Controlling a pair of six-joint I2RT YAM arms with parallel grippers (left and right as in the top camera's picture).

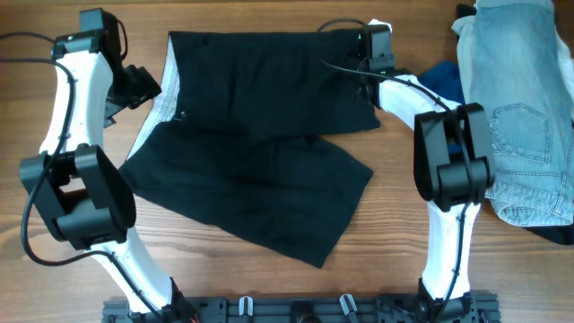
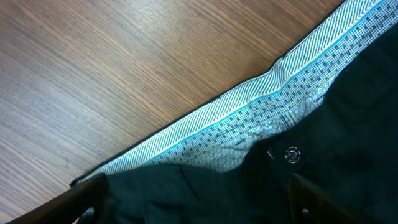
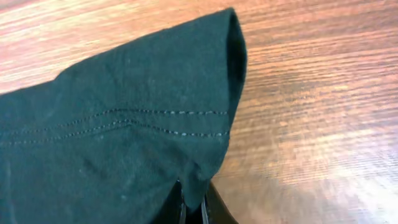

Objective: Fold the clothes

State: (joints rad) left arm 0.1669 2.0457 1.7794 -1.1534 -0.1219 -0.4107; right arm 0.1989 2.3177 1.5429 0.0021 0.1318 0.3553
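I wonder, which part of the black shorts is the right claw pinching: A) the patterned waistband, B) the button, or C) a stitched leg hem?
C: the right wrist view shows the right claw closed on the shorts at a double-stitched hem corner.

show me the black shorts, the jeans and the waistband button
black shorts (image 1: 260, 179), overhead view, mid fabric
jeans (image 1: 520, 135), overhead view, back pocket
waistband button (image 2: 291, 154), left wrist view, its centre
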